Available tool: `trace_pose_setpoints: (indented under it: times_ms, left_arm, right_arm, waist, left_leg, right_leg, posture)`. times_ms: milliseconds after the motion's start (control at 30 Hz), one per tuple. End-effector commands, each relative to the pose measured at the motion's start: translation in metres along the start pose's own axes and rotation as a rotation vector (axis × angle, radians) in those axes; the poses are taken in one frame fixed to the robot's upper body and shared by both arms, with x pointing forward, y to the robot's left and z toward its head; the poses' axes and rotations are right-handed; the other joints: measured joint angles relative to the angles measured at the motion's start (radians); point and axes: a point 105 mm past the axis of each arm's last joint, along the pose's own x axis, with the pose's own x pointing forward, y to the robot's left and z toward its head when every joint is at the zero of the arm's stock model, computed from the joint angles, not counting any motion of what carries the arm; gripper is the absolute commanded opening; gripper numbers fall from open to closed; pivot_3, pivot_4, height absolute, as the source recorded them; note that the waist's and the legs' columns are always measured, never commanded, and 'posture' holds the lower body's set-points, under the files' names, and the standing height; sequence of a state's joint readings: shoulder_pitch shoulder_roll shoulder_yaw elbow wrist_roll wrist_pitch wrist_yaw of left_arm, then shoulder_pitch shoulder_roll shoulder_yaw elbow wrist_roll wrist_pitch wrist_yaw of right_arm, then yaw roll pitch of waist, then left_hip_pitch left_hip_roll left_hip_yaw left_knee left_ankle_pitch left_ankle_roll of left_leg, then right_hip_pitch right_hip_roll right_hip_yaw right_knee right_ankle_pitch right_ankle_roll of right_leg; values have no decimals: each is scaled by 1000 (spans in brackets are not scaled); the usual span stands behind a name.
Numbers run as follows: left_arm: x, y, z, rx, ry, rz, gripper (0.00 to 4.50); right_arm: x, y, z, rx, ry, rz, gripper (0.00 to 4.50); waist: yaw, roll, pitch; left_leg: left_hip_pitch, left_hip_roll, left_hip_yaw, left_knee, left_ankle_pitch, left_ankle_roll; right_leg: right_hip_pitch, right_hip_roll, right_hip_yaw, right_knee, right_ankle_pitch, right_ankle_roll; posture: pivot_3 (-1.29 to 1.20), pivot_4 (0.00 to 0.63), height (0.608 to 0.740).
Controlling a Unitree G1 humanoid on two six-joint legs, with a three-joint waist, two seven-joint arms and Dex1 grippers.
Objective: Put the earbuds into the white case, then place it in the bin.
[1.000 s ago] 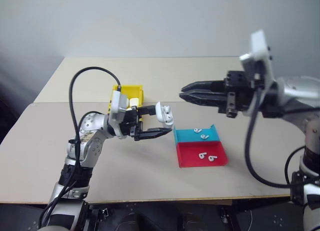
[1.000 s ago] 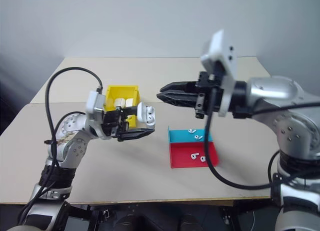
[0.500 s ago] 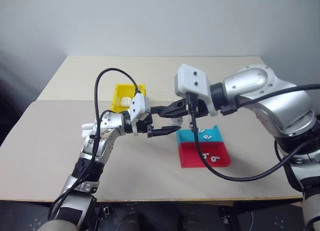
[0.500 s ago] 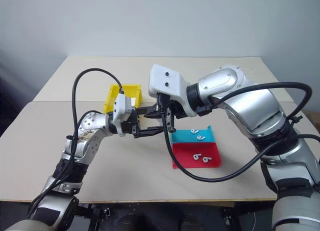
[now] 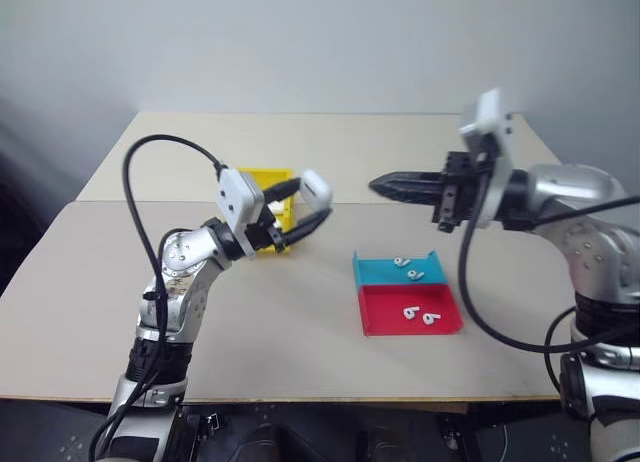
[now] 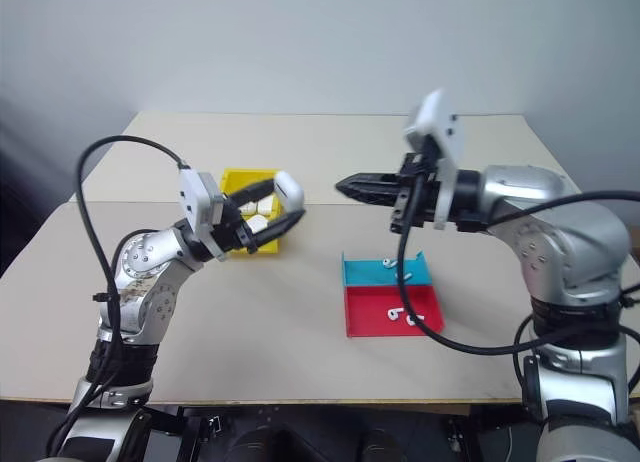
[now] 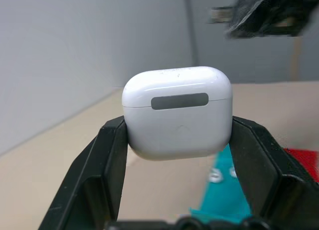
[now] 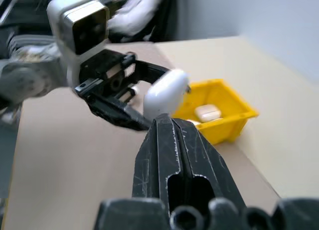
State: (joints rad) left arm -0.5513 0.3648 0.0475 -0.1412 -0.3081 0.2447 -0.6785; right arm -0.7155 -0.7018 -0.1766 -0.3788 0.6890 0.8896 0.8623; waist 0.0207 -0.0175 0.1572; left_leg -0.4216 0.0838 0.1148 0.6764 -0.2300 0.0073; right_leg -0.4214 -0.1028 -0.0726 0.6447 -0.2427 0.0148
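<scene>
My left gripper (image 5: 308, 206) clamped the closed white case (image 7: 177, 112) in the air beside the bin (image 5: 262, 181); my right gripper (image 5: 378, 186) hung pinched shut, empty.

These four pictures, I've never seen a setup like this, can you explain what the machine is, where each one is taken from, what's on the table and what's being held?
It is a two-armed humanoid robot; each arm ends in a claw of two black fingers. Two pictures come from cameras in its head, looking down over the arms at a beige table. The other two come from a camera on each wrist, looking along that claw.

The left claw holds a closed white case in the air between its fingers. The right claw is shut, holds nothing and points toward the case.

On the table sit a yellow bin with similar white cases inside, and a teal tray and a red tray side by side, each with two loose earbuds.
</scene>
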Motion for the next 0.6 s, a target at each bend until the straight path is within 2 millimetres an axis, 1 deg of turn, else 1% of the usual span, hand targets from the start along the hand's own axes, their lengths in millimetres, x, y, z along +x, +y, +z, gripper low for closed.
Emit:
trace_pose_setpoints:
  times_ms: [33,133,200,267,333,400,433,467,500,533,600]
  left_arm:
    - [-7,41,3,115,74,297,2797]
    - [-4,60,-11,102,132,452,2797]
    - [-4,74,-30,110,223,553,2797]
    - [-3,78,-42,148,284,586,2797]
    - [-1,79,-50,91,320,596,2797]
    - [-1,82,-57,95,359,625,3545]
    - [-1,83,-59,103,369,634,3757]
    - [0,82,-59,100,367,624,4131]
    - [1,81,-58,92,360,613,4413]
    - [2,80,-55,85,339,603,4484]
    - [3,79,-47,71,283,593,4484]
  right_arm:
    - [-8,13,-6,-79,-36,-67,36]
    - [-5,17,-21,-52,-26,-115,36]
    - [-2,18,-24,-54,-16,-136,36]
    - [0,19,-24,-53,-18,-142,36]
    - [0,19,-23,-56,-20,-143,36]
    - [0,19,-23,-55,-17,-143,0]
    - [0,19,-23,-55,-16,-143,0]
    - [0,18,-22,-55,-16,-142,0]
    - [0,18,-22,-55,-16,-141,0]
    - [0,18,-22,-53,-18,-138,0]
    - [1,18,-21,-48,-24,-134,0]
  waist:
    - [0,0,0]
    - [-2,0,0]
    - [-5,0,0]
    - [-6,0,0]
    - [-10,0,0]
    - [-9,0,0]
    - [-9,0,0]
    - [-8,0,0]
    - [-8,0,0]
    - [-8,0,0]
    - [-9,0,0]
  left_leg:
    - [0,0,0,0,0,0]
    - [0,-1,1,1,0,0]
    - [0,-1,1,1,0,0]
    - [1,-1,0,0,0,0]
    - [1,-2,0,-1,0,0]
    - [0,-2,1,-1,0,0]
    - [0,-2,1,-1,0,0]
    - [-1,-2,1,-1,0,0]
    - [-1,-2,1,0,0,0]
    - [-1,-2,1,0,0,0]
    - [0,-1,1,0,0,0]
  right_leg:
    - [0,0,1,0,0,0]
    - [-1,-1,1,1,0,1]
    - [-1,-1,1,2,1,1]
    - [-1,-1,1,2,1,1]
    - [-1,-1,1,1,1,1]
    - [-1,-1,1,0,1,1]
    - [-2,-1,1,0,1,1]
    - [-2,-1,1,0,1,1]
    - [-2,-1,1,0,1,1]
    - [-2,-1,1,0,1,1]
    - [-1,-1,1,0,1,1]
  posture:
    - [0,150,740]
    - [0,150,740]
    - [0,150,740]
    - [0,150,740]
    - [0,150,740]
    - [0,150,740]
    - [0,150,740]
    - [0,150,740]
    - [0,150,740]
    - [0,150,740]
    - [0,150,740]
